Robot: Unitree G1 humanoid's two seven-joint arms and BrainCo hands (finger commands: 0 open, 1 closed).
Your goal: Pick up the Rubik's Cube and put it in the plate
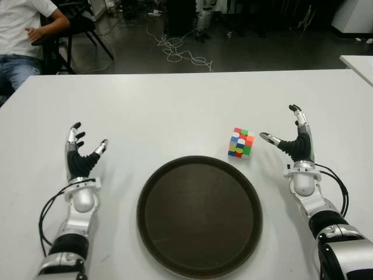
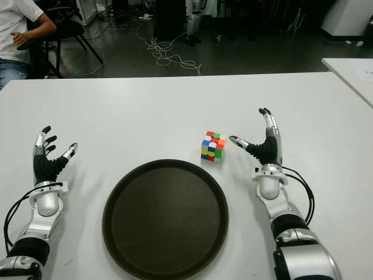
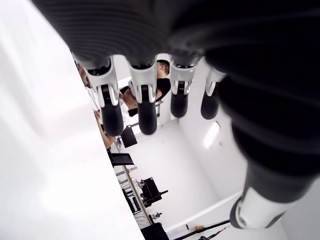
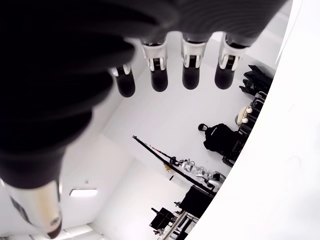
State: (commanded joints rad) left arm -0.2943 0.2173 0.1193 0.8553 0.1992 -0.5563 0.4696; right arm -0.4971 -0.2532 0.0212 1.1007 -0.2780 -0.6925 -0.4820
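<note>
The Rubik's Cube (image 1: 240, 143) stands on the white table (image 1: 175, 105), just beyond the right rim of the round dark brown plate (image 1: 199, 214). My right hand (image 1: 294, 140) is to the right of the cube, fingers spread and pointing up, thumb tip a few centimetres from the cube without touching it. It holds nothing; the right wrist view shows its straight fingers (image 4: 192, 70) against the room. My left hand (image 1: 81, 153) shows left of the plate, fingers spread and empty, and its fingers (image 3: 145, 107) are straight in the left wrist view.
A seated person (image 1: 23, 35) is at the far left beyond the table. Cables (image 1: 180, 52) lie on the dark floor behind. Another white table's corner (image 1: 358, 64) shows at the far right.
</note>
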